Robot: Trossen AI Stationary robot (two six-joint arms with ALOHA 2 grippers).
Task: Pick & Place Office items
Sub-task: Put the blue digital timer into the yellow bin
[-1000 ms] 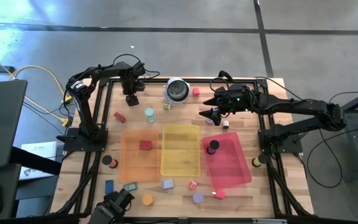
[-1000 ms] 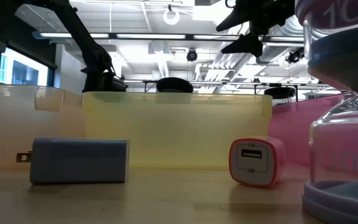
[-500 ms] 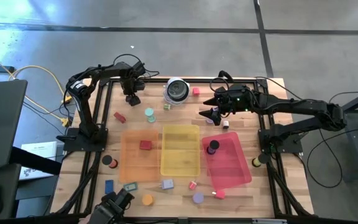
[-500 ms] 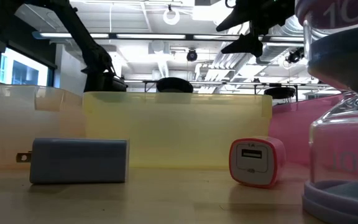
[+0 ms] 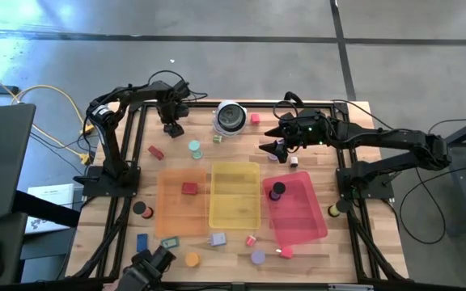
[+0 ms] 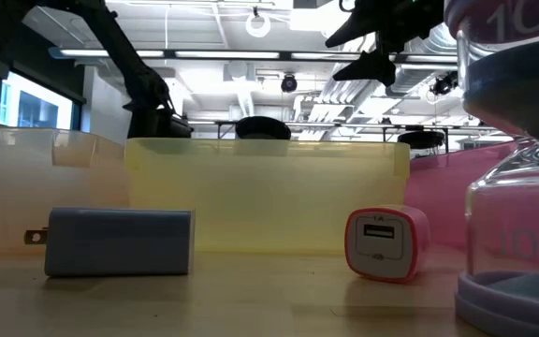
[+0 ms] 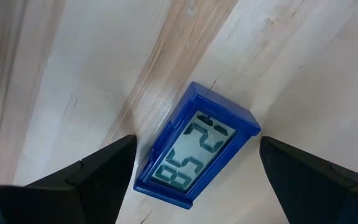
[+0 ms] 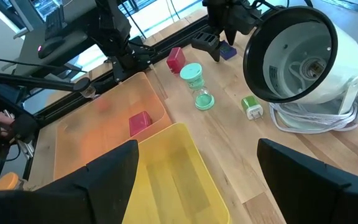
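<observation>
The left gripper (image 5: 171,128) hangs over the far left part of the wooden table (image 5: 330,242), its fingers (image 7: 86,177) spread apart on both sides of a small blue digital clock (image 7: 194,149) that lies flat on the wood; nothing is held. The right gripper (image 5: 270,148) hovers near the white lamp (image 8: 309,59), just behind the pink tray (image 5: 302,212), its fingers also apart and empty. A red block (image 5: 188,188) lies in the orange tray (image 5: 168,214), a black-capped sand timer in the pink tray, and other small items are scattered around the yellow tray (image 5: 235,212).
</observation>
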